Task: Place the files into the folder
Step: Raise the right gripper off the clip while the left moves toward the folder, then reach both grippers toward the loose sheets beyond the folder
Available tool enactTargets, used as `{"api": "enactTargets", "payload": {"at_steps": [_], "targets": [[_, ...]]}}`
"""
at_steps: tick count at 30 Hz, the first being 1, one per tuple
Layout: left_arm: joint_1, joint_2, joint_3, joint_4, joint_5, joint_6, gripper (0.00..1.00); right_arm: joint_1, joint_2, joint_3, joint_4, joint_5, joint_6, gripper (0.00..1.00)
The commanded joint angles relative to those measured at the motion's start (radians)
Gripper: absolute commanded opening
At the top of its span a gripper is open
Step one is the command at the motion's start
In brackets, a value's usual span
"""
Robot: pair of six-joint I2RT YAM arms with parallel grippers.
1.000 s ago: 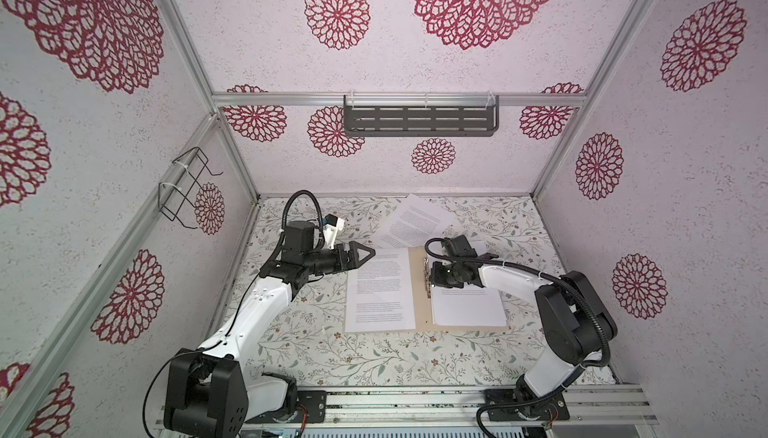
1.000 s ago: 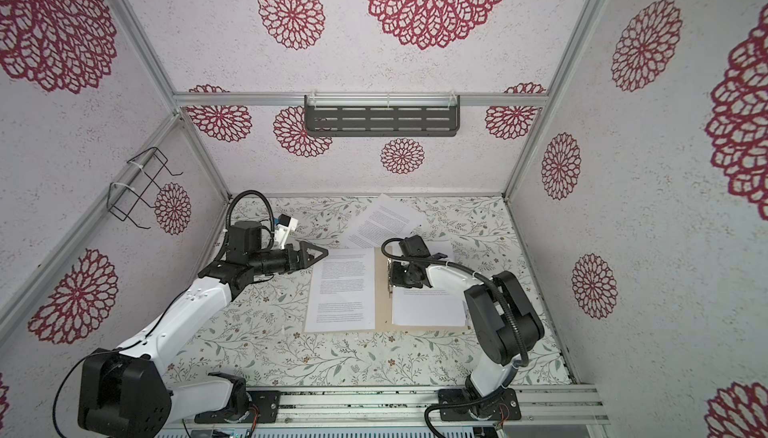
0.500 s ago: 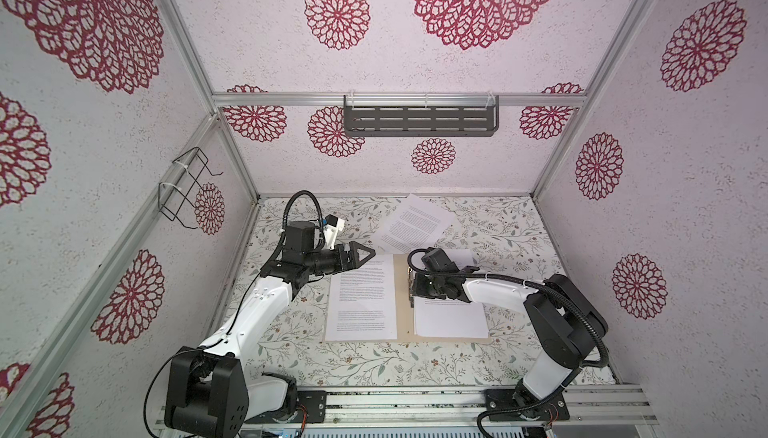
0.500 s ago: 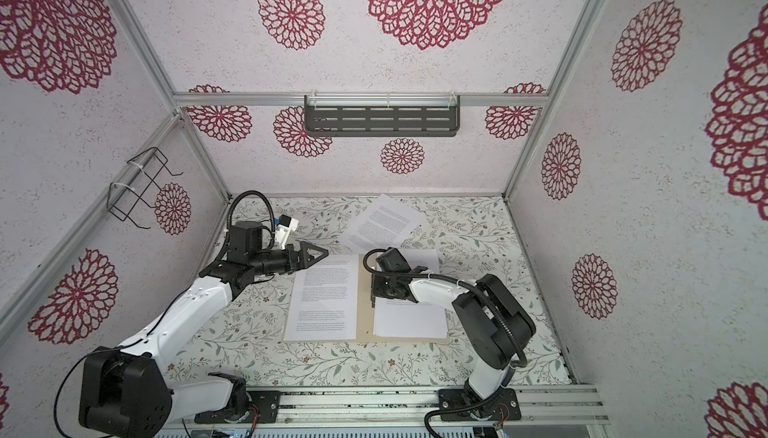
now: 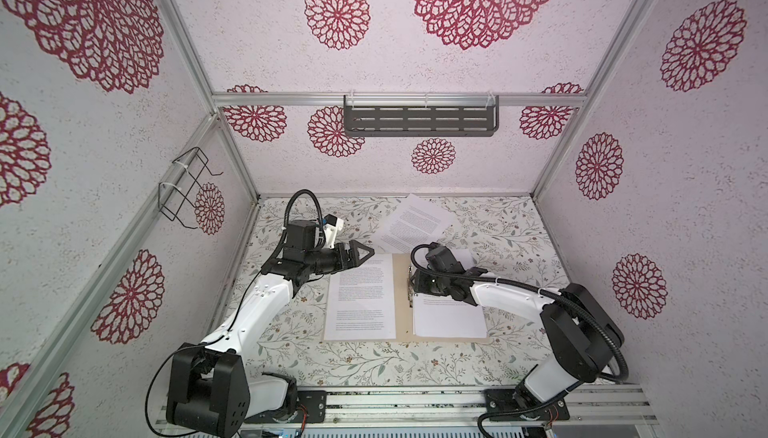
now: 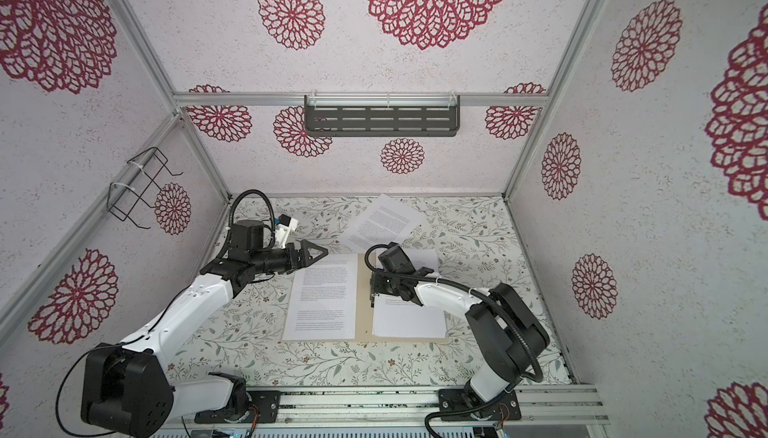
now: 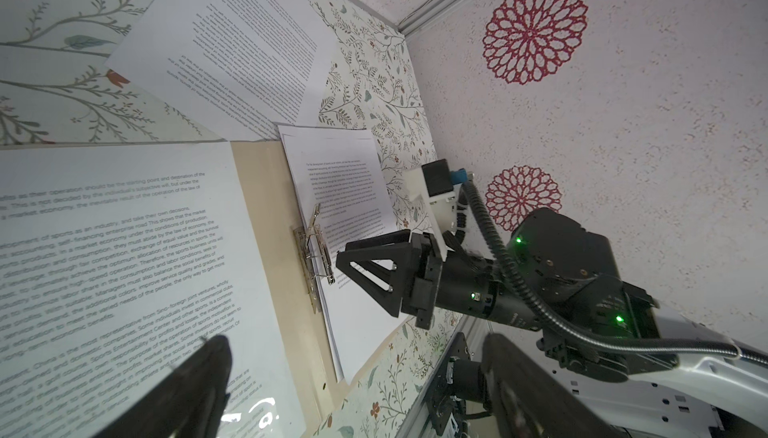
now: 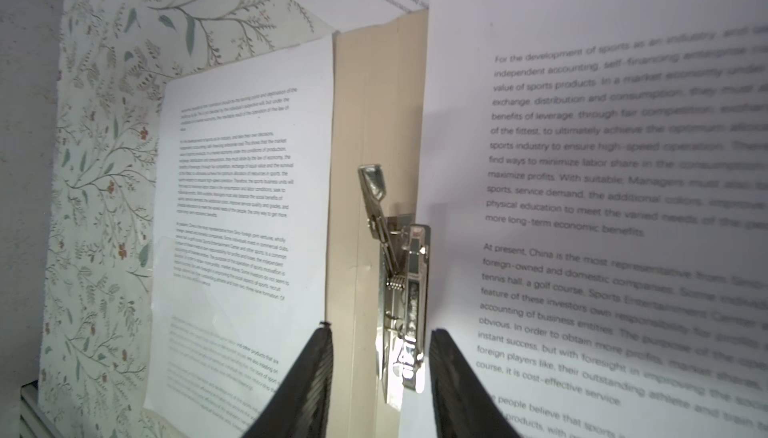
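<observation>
Two loose sheets [image 5: 415, 223] at least are lying on the floral table [image 5: 374, 363] just past the folder's far edge in both top views, so I'd call this job maybe halfway. The folder [image 5: 401, 294] is lying wide open, with a single sheet [image 5: 359, 296] resting on its left leaf and a stack of files [image 5: 449, 319] sitting on its right leaf. The left gripper [image 5: 365, 251] is hovering over the folder's far left corner. The right gripper [image 5: 411, 286] is pointing down at the folder's spine.

Left wrist view: the left gripper [image 7: 357, 340] is gaping wide and carrying nothing, hanging above the folder's left leaf. The right gripper [image 7: 338, 259] is nosing at the metal clip [image 7: 309, 248] beside the spine.

Right wrist view: the right gripper [image 8: 380, 344] is standing with its jaws parted, straddling the metal clip [image 8: 403, 290] and not pinching it or any paper. The clip's lever is sticking up, so the stack isn't looking clamped to me.

What's remaining, I reckon: getting the loose sheets and the single sheet onto the stack, pressing that lever down, and shutting the folder.
</observation>
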Motion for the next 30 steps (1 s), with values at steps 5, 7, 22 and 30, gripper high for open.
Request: {"api": "enactTargets", "payload": {"at_steps": [5,7,22,30], "targets": [[-0.027,0.091,0.095,-0.011,-0.103,-0.069,0.97,-0.094,-0.099,0.060,-0.074,0.001,-0.180,0.58],[-0.037,0.162,0.151,-0.031,-0.112,-0.071,0.97,-0.165,-0.083,0.086,-0.047,-0.038,-0.227,0.60],[-0.101,0.834,0.802,-0.208,-0.263,-0.035,0.97,-0.529,0.410,0.477,0.123,-0.088,-0.393,0.78],[-0.109,1.064,1.067,-0.242,-0.257,-0.025,0.97,-0.585,0.644,0.684,0.218,-0.189,-0.330,0.77]]}}
